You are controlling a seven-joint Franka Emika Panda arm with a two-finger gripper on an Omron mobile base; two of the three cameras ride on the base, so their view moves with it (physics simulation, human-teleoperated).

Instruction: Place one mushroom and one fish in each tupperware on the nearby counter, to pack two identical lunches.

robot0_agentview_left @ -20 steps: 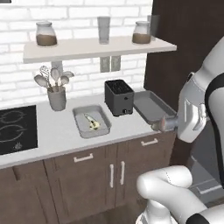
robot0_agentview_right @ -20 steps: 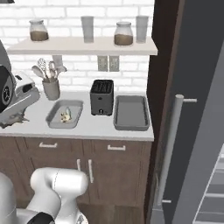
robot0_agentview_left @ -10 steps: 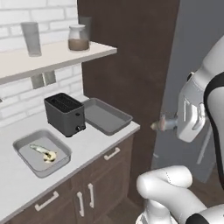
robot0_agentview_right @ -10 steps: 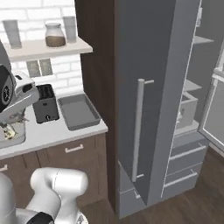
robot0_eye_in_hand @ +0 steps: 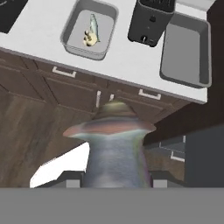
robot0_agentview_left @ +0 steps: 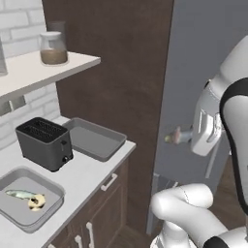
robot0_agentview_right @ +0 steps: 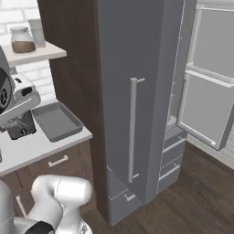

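Note:
My gripper (robot0_eye_in_hand: 114, 181) is shut on a silvery grey-green fish (robot0_eye_in_hand: 113, 140), which I see tail-first in the hand view. In the left base view the fish (robot0_agentview_left: 173, 138) juts out of the gripper (robot0_agentview_left: 185, 137), out past the counter's end and in front of the grey fridge. One tupperware (robot0_eye_in_hand: 70, 33) on the counter (robot0_eye_in_hand: 43, 30) holds a fish (robot0_eye_in_hand: 94, 26) and a mushroom (robot0_eye_in_hand: 89, 39). From the left base camera this tupperware (robot0_agentview_left: 51, 186) lies low at the left with its fish (robot0_agentview_left: 19, 194) and mushroom (robot0_agentview_left: 36, 202). The other tupperware (robot0_agentview_left: 94, 139) (robot0_agentview_right: 57, 121) (robot0_eye_in_hand: 183, 48) lies empty.
A black toaster (robot0_agentview_left: 43, 143) (robot0_eye_in_hand: 151, 19) stands between the two trays. A wall shelf carries a jar (robot0_agentview_left: 53, 48). A tall grey fridge with a long handle (robot0_agentview_right: 132, 128) rises right of the counter, its door (robot0_agentview_right: 205, 91) swung open. Dark wood floor lies below.
The whole picture has shifted left: the base has turned right, from the counter toward the fridge. The gripper still holds the fish as before.

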